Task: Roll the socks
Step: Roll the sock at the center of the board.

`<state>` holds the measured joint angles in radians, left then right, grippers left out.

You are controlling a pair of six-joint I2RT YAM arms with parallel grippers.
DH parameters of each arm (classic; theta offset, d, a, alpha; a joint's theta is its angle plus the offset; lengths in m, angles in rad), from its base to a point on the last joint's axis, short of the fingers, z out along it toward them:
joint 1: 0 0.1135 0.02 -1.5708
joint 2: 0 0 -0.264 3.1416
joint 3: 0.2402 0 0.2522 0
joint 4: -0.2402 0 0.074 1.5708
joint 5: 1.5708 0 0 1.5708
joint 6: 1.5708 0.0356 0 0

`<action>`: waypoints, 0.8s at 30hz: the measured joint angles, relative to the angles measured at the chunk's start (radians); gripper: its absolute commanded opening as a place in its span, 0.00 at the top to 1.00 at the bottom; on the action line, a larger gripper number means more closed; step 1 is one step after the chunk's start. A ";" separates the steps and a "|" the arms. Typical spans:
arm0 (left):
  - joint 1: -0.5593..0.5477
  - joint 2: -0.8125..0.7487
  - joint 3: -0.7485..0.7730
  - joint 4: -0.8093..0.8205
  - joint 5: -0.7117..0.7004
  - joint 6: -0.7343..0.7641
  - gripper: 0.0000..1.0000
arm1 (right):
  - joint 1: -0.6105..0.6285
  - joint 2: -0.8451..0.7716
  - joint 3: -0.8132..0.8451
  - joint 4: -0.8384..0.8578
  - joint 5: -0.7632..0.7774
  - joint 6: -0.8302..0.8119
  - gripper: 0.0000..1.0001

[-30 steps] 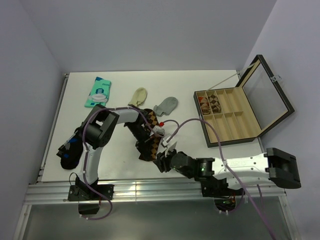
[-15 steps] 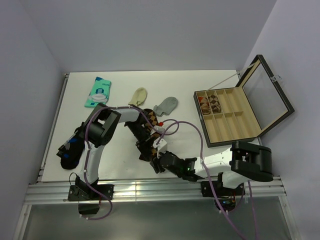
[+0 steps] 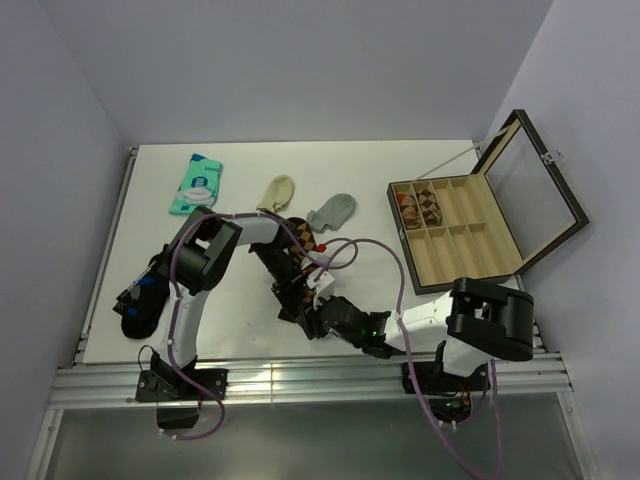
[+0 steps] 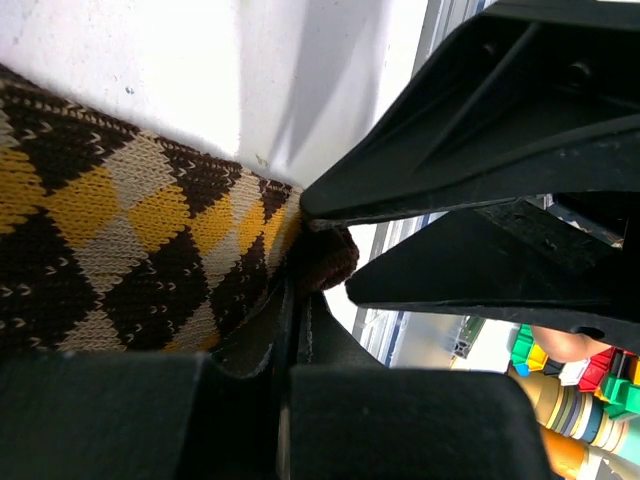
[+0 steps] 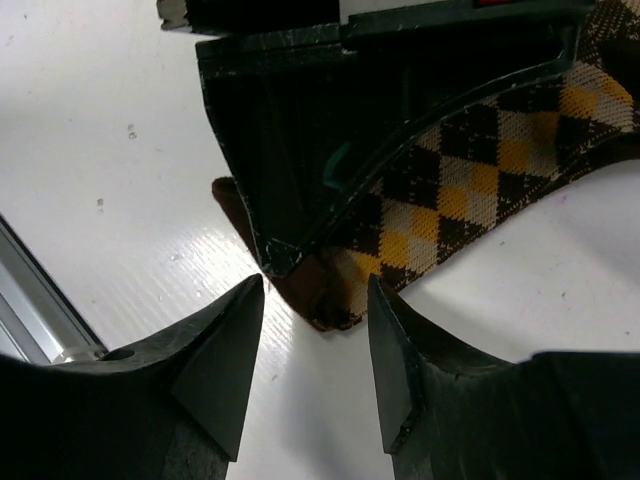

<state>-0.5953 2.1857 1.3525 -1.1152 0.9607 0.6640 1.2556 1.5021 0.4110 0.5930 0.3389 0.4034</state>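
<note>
Barely begun: left fingers [image 4: 340,410] clamp the argyle sock's [image 5: 470,170] near end, right fingers [image 5: 215,360] apart at that end, nothing rolled. Grey sock [image 3: 332,211] and cream sock [image 3: 279,190] lie flat beyond.

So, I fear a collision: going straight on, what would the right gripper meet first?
Likely the brown end of the argyle sock, pinched by the left gripper just beyond; depth is unclear.

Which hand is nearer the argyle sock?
Left. The left hand is shut on the argyle sock near its end; the right hand is open, facing that end, contact unclear.
</note>
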 measured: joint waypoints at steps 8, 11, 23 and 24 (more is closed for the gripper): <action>0.000 0.000 0.000 0.002 -0.001 -0.008 1.00 | -0.064 0.038 -0.027 0.096 -0.068 0.010 0.51; 0.000 0.000 0.000 0.005 -0.005 -0.018 0.99 | -0.070 0.061 -0.027 0.126 -0.090 0.019 0.57; 0.013 -0.037 -0.040 0.065 -0.017 -0.043 0.82 | -0.086 0.093 -0.018 0.147 -0.141 0.154 0.94; 0.014 -0.050 -0.050 0.081 -0.021 -0.047 0.82 | -0.092 0.090 -0.018 0.141 -0.147 0.169 0.95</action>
<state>-0.5816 2.1357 1.3022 -1.0344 0.9398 0.6174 1.1637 1.5917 0.3935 0.7341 0.1917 0.5728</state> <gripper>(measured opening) 0.168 0.088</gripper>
